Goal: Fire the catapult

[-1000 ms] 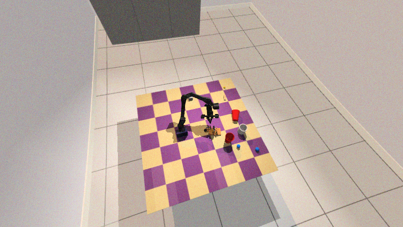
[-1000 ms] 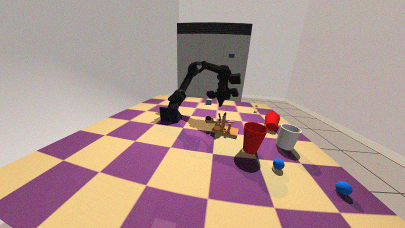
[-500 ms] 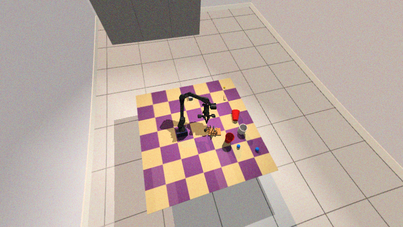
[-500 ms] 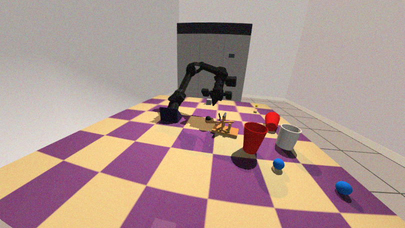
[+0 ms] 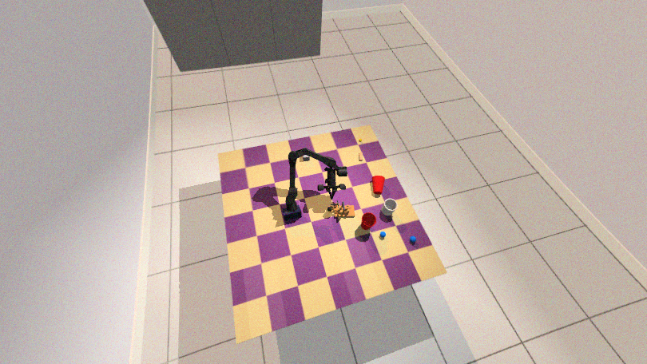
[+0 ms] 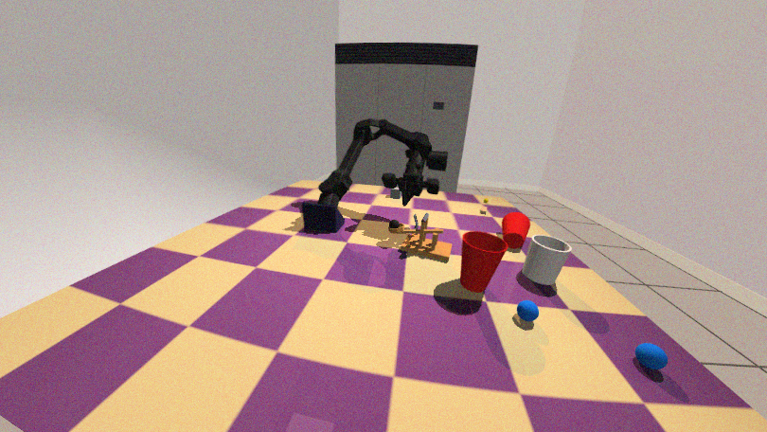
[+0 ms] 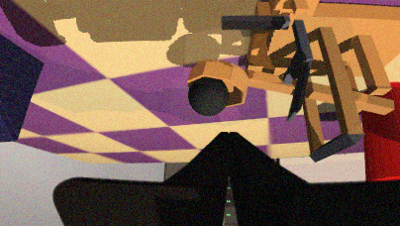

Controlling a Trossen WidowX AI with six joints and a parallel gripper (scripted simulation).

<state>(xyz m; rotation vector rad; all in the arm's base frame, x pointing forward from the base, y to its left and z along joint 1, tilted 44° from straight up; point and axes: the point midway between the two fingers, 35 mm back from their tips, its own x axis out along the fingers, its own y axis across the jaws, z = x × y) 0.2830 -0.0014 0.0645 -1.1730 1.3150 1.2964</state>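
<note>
Exterior view: the claw (image 5: pixel 332 196) (image 6: pixel 406 203) (image 7: pixel 228 140) hangs above the wooden catapult (image 5: pixel 346 211) (image 6: pixel 440 249) (image 7: pixel 257 79), clenched on nothing; the black ball (image 5: pixel 329 209) (image 6: pixel 394 224) (image 7: pixel 208 96) sits in the catapult's cup (image 7: pixel 218 69); the white mug (image 5: pixel 388 207) (image 6: pixel 544 261) stands upright to the right of the upright red cup (image 5: pixel 367 221) (image 6: pixel 481 262) and the tilted-looking red cup (image 5: pixel 378 184) (image 6: pixel 515 229).
</note>
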